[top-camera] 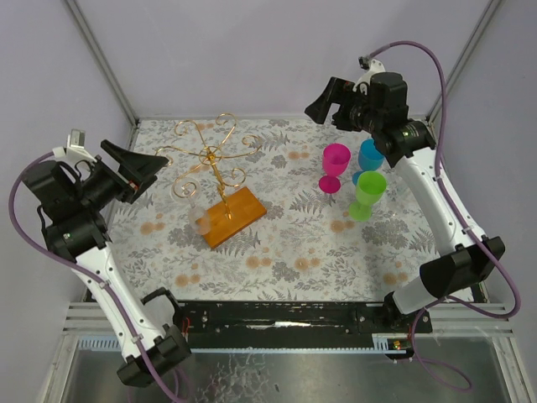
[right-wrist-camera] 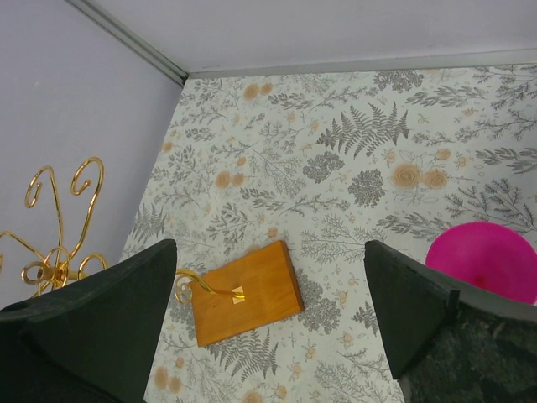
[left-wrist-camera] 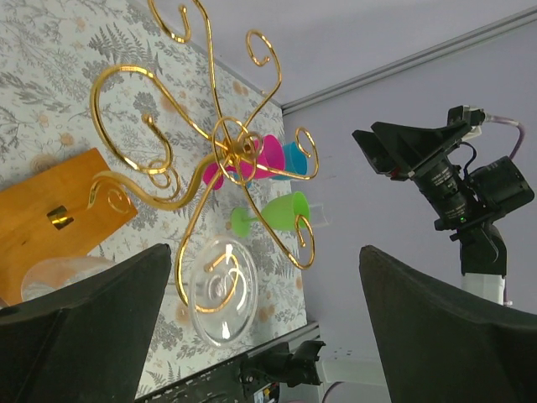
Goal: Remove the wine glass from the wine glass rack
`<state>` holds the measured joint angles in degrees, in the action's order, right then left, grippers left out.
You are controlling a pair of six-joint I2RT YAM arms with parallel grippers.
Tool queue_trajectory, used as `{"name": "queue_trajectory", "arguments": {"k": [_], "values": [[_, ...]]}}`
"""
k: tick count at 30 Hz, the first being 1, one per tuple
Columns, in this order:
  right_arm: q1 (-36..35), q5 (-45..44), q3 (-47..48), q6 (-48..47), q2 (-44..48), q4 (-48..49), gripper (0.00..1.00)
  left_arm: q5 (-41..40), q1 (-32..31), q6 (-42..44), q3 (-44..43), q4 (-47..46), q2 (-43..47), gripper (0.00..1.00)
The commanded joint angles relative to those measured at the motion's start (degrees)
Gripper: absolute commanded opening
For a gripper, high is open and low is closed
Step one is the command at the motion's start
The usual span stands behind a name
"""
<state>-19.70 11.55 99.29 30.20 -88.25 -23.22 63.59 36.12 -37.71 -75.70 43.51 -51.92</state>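
Glass (top-camera: pixel 200 220) inverted on rack (top-camera: pixel 235 214) — stem vertical

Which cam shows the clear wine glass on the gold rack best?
Left wrist: the clear wine glass hangs upside down, round foot hooked in the gold wire rack. Top external shows it only faintly. Right wrist doesn't show it.

Bright, even light; sharp focus.

The rack (top-camera: pixel 213 155) is thin wire, bright gold metal with a polished gleam. Its base (top-camera: pixel 235 215) is smooth orange-brown wood with a slight sheen. The glass (left-wrist-camera: pixel 223 290) is clear and glossy. The pink cup (top-camera: pixel 336 159), blue cup (top-camera: pixel 370 154) and green cup (top-camera: pixel 367 191) look like translucent plastic. The table cover (top-camera: pixel 294 252) is matt and fern-printed.
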Motion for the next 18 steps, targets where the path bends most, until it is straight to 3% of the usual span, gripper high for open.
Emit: {"name": "queue_trajectory", "arguments": {"k": [1,10,18], "values": [[0.1,2.9,-0.4,-0.8,0.3,1.4,0.99,-1.5,0.4,1.3,1.3,6.6,2.5,0.92],[0.1,3.5,-4.6,1.5,2.8,4.2,0.99,-2.3,0.4,4.3,4.3,12.8,4.3,0.87],[0.1,3.0,-6.3,1.2,4.0,3.6,0.99,1.8,0.4,4.8,7.6,15.4,4.6,0.72]]}}
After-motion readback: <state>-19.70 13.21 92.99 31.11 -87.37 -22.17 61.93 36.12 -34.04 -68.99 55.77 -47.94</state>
